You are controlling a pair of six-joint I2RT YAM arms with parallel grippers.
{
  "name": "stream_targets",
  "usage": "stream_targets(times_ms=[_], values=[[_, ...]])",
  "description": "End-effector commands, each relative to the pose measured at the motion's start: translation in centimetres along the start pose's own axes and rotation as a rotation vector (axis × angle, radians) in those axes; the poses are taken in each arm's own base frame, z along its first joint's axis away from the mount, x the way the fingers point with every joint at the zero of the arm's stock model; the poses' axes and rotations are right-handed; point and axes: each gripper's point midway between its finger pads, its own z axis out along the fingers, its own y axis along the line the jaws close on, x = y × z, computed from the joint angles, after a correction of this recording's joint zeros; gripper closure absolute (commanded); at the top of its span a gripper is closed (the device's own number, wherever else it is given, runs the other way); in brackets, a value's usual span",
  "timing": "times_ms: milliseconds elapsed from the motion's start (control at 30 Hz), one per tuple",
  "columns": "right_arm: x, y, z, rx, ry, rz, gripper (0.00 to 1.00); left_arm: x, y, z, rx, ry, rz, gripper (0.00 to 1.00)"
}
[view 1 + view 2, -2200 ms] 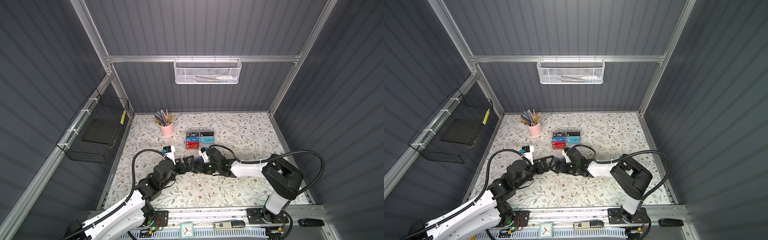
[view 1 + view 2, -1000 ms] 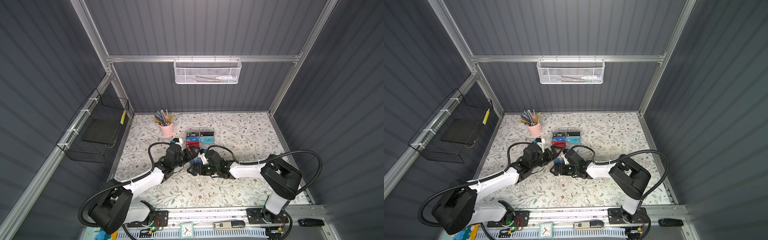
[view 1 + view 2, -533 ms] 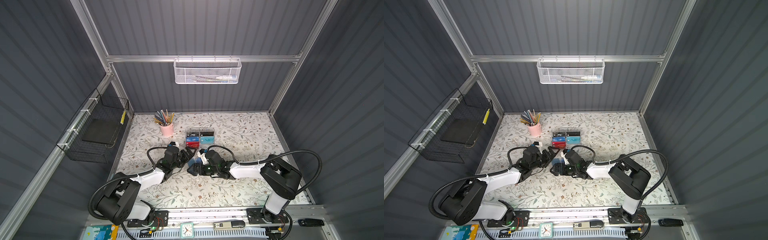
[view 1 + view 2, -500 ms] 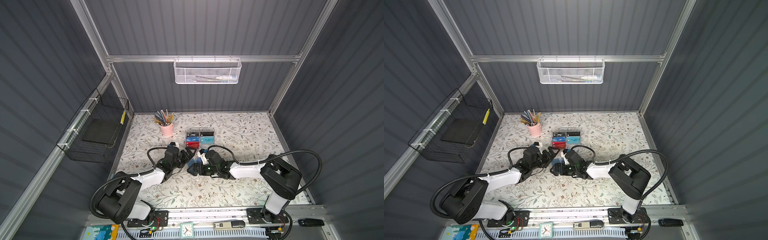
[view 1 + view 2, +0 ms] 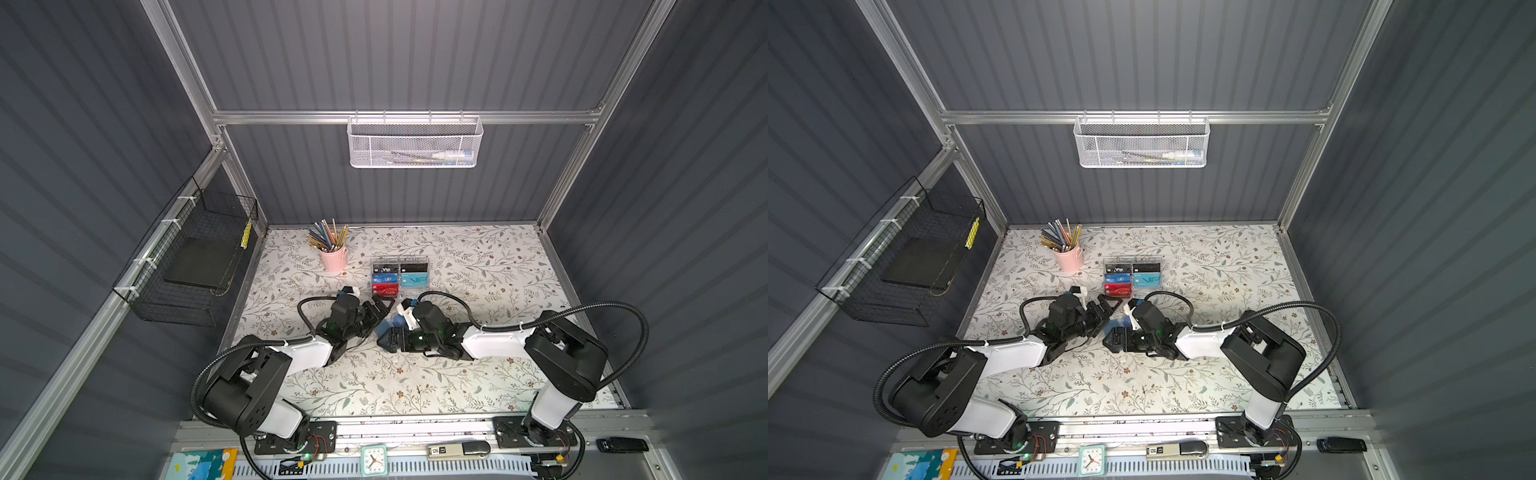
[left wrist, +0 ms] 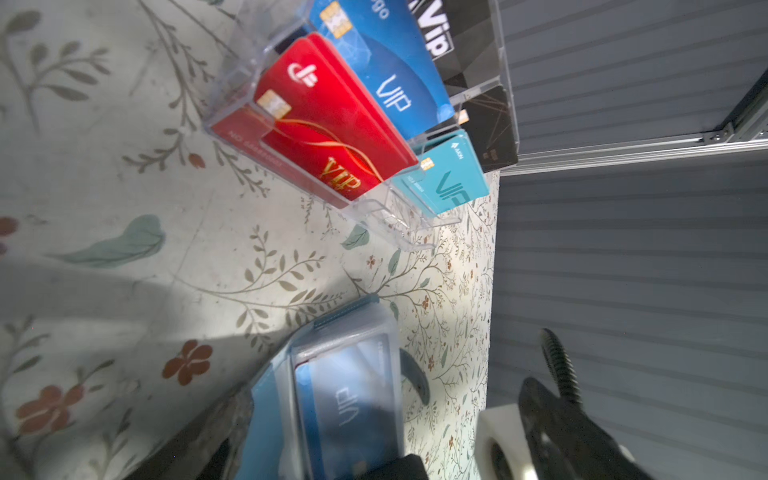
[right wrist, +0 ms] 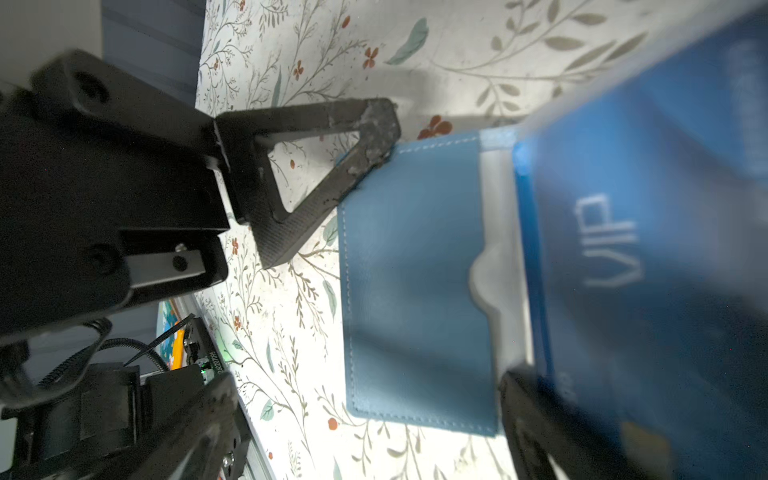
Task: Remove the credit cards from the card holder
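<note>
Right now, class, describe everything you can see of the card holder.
The card holder is a blue-grey, leather-look folding wallet with pale stitching, lying open on the floral table. A clear plastic sleeve holds a blue card lettered VIP. One fingertip of the open left end effector hovers over its corner.

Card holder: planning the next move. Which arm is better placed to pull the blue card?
Probably right: the right gripper sits open at the blue card; the left gripper merely hovers over a corner of the card holder.

top views sharp, evenly lit — wrist views shadowed, card holder [image 6: 347, 353] soft, perhaps defocused.
</note>
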Motion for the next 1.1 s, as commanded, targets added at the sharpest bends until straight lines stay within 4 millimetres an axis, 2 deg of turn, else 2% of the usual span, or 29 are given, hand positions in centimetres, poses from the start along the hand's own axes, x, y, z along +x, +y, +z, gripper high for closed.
stream_targets(times_ms=[0, 333, 567, 700, 900, 1067], values=[[0.6, -2.1, -1.0, 0.087, 0.004, 0.001, 0.01, 0.4, 1.5, 0.1, -0.025, 0.008, -0.019, 0.0], [-0.7, -2.8, -3.6, 0.131, -0.046, -0.017, 0.01, 1.2, 3.6, 0.9, -0.042, 0.025, -0.05, 0.0], [-1.8, -3.2, -5.3, 0.19, -0.085, -0.053, 0.01, 1.5, 4.3, 1.2, -0.052, 0.034, -0.053, 0.0], [-2.6, -3.8, -5.6, 0.214, -0.09, -0.059, 0.01, 1.7, 4.4, 1.4, -0.043, 0.042, -0.052, 0.0], [-4.1, -4.0, -6.7, 0.235, -0.122, -0.078, 0.01, 1.4, 2.9, 1.0, -0.01, 0.041, -0.016, 0.0], [-5.4, -5.1, -7.7, 0.317, -0.144, -0.117, 0.01, 0.5, 0.9, -0.6, -0.02, 0.012, 0.057, 0.0]])
